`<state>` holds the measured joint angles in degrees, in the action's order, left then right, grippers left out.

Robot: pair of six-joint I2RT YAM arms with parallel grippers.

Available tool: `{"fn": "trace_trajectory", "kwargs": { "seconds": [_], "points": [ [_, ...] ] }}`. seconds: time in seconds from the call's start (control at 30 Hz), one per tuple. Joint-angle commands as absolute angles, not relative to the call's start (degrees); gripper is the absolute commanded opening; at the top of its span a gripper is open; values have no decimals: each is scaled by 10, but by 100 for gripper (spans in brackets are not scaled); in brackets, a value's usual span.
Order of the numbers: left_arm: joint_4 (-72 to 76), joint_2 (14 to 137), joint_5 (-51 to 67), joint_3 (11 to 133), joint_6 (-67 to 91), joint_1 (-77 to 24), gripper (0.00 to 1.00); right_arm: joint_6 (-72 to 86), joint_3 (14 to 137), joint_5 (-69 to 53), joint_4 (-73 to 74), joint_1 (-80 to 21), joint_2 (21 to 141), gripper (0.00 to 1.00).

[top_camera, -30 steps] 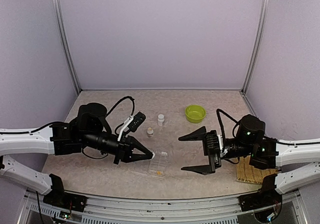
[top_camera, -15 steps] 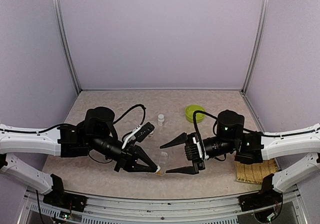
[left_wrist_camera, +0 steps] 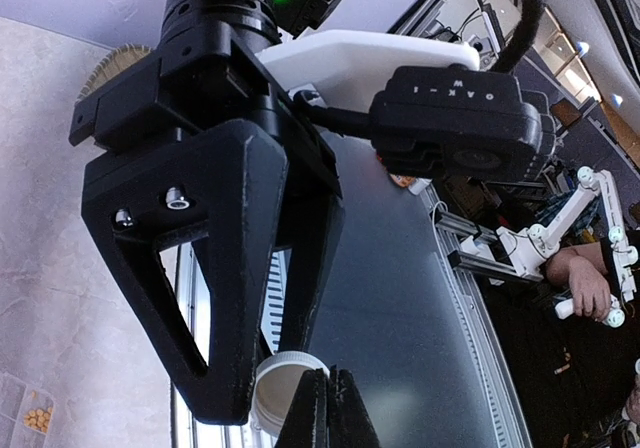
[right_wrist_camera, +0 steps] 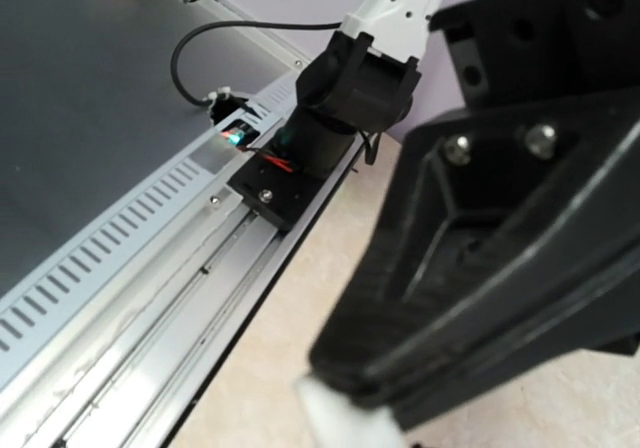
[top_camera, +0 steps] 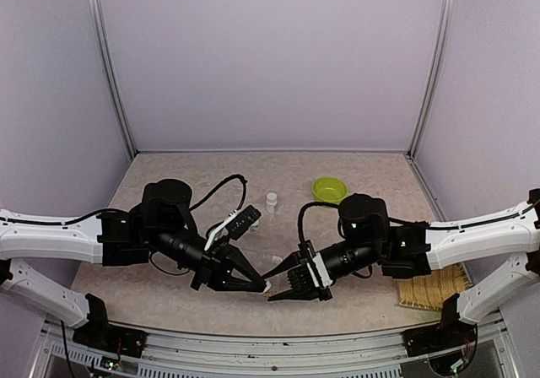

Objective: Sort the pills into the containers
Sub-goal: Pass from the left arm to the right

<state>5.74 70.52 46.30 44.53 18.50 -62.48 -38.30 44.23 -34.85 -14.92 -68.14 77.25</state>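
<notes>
A few yellowish-orange pills [left_wrist_camera: 38, 420] lie in the clear plastic pill box [left_wrist_camera: 10, 393] beside the clenched left claw [left_wrist_camera: 325, 413], the right claw [top_camera: 274, 287] has an unclear grip, and most sorting seemingly remains.

Pale lilac walls [top_camera: 270, 57] w/ metal corner posts [top_camera: 110, 66], beige marbled tabletop [top_camera: 380, 171], alu rail [top_camera: 270, 342] along near edge, even soft light.
</notes>
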Motion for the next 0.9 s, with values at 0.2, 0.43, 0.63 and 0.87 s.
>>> {"fn": "trace_trajectory", "kwargs": {
  "seconds": [0.2,0.43,0.63,0.87],
  "points": [
    [82,709,485,457,196,-630,0,-398,422,-356,-176,-688,743,33],
    [87,722,497,457,199,-632,0,-403,414,-374,-175,-688,729,30],
    [88,730,497,458,199,-638,0,-395,416,-382,-182,-688,732,30],
    [90,724,491,454,200,-639,0,-389,426,-400,-168,-688,748,24]
  ]
}}
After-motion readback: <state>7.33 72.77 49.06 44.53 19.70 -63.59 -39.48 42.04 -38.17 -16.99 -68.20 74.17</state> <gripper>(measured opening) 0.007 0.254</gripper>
